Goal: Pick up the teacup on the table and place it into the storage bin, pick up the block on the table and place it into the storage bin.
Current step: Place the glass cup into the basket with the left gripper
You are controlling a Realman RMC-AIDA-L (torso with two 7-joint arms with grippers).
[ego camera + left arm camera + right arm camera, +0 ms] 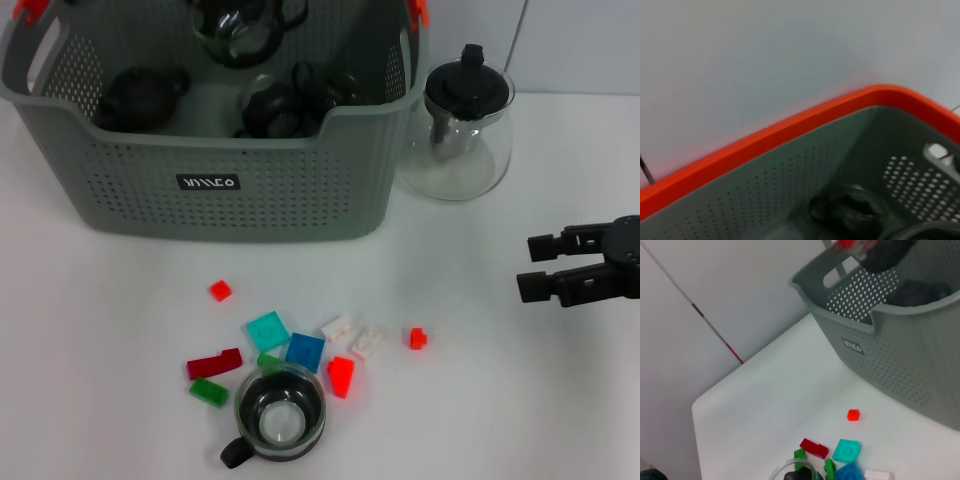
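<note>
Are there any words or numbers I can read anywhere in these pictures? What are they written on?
Small black label on the front wall of the storage bin: white marks, too blurred to read in the head view.
The same label in the right wrist view: also too small and blurred to read.
Glass teapot, teacup, toy blocks, right pincer: no writing visible.

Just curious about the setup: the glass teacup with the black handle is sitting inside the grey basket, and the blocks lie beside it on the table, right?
Not quite. In the head view the teacup stands on the table among the blocks, in front of the basket, not inside it.
</note>
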